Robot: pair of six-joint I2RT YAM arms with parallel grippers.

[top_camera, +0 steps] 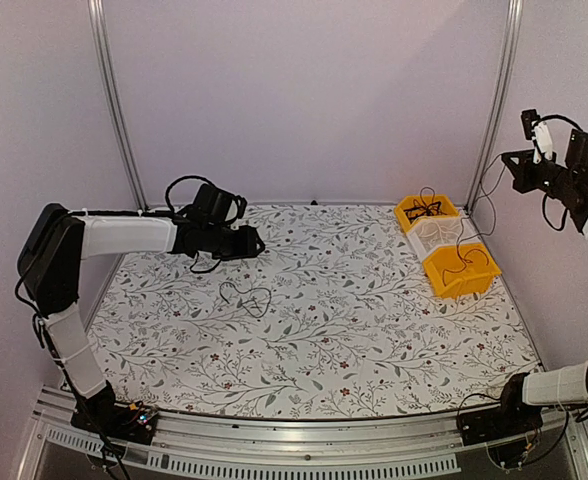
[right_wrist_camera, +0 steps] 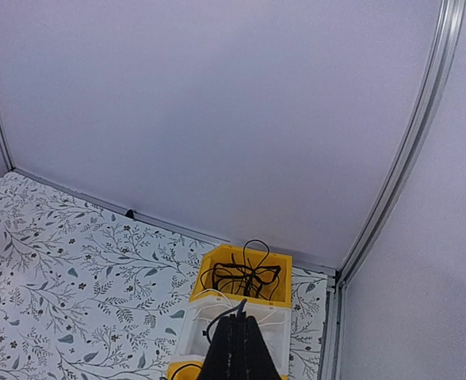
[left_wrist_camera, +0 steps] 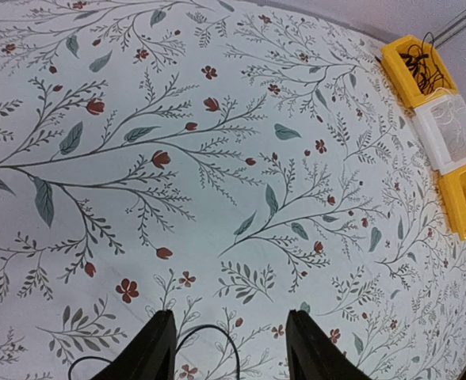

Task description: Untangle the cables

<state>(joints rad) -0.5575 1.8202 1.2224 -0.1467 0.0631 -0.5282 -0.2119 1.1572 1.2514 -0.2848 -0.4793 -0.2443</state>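
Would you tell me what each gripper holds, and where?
Right gripper: shut on a thin black cable, seemingly partway along; the rest hangs toward the bins. Left gripper: open, holding nothing.

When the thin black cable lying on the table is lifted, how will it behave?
The cable is probably floppy: it lies in loose loops. Likely light, since the strand is so thin. Its crossed loops may snag while rising.

A thin black wire cable [top_camera: 246, 295] lies on the floral-printed table [top_camera: 354, 340] under the left gripper [left_wrist_camera: 231, 352]. From the right gripper [right_wrist_camera: 237, 336] a second cable [right_wrist_camera: 241, 304] hangs down to the yellow plastic bins [top_camera: 461, 283], which flank a clear plastic bin [top_camera: 434, 238] below.
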